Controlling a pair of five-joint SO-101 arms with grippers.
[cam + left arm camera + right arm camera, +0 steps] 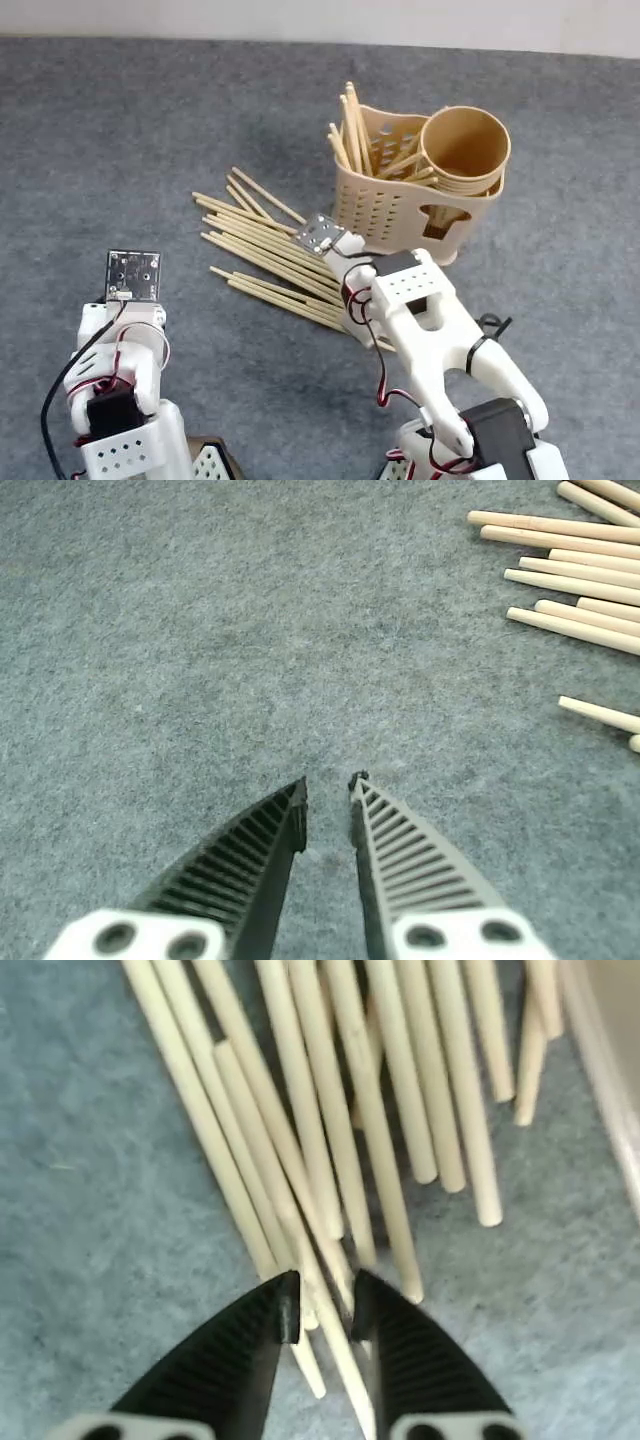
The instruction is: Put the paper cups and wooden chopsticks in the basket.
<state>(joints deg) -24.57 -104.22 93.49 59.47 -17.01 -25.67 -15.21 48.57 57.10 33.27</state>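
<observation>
Lower left in the high view, the left tool point(328, 780) points down at the grey bench point(120, 150), its jaws a narrow slit apart and holding nothing. Right of centre, the right tool point(325, 1295) sits low on the loose wooden chopsticks point(265, 255) fanned across the middle, jaws slightly parted with two sticks lying between them. Farther back, upper right, the basket point(385, 215) holds stacked paper cups point(465, 145) and several upright sticks point(355, 130)

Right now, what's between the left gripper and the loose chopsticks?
Nothing but bare grey carpet lies between the left gripper and the chopsticks, seen in the left wrist view.
</observation>
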